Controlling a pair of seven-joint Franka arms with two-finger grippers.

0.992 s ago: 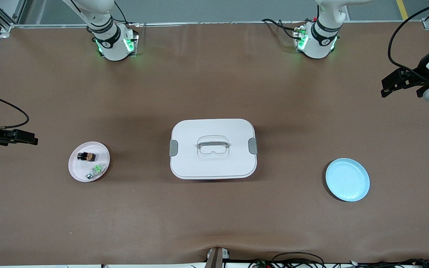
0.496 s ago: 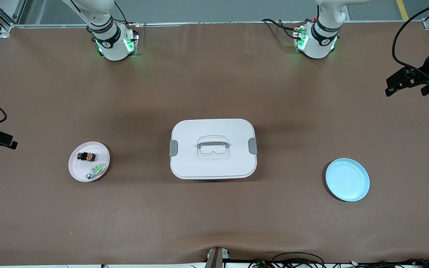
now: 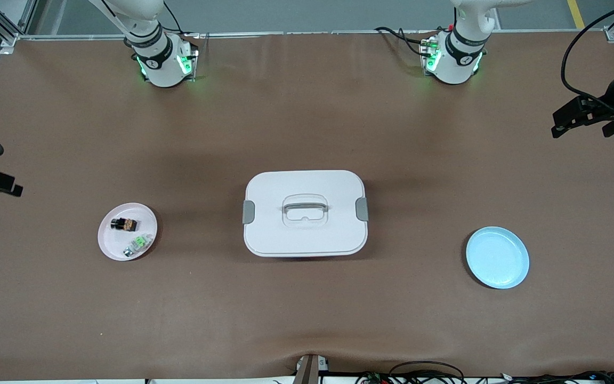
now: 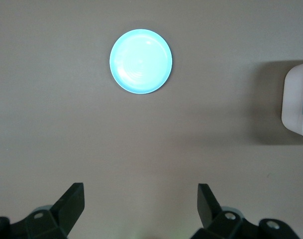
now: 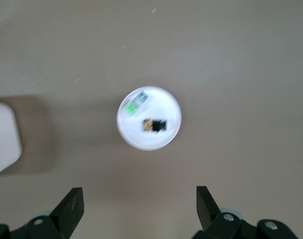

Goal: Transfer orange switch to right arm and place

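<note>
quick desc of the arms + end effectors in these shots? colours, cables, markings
Both arms are alike: white jointed shells with black joint bands. The right arm and left arm have green lights glowing at their bases, and black cables run along them. Each end effector is black with two fingers: the left end effector and right end effector show angular black fingers with small round holes in their mounts.

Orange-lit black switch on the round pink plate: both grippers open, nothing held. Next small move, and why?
Probably keep raising the open right gripper and drawing it back, away from the orange switch on the pink plate: it is already rising, though that plate lies at the right arm's end, in its wrist view, and nothing is gripped yet. The left gripper waits, open, over the left arm's end.
</note>
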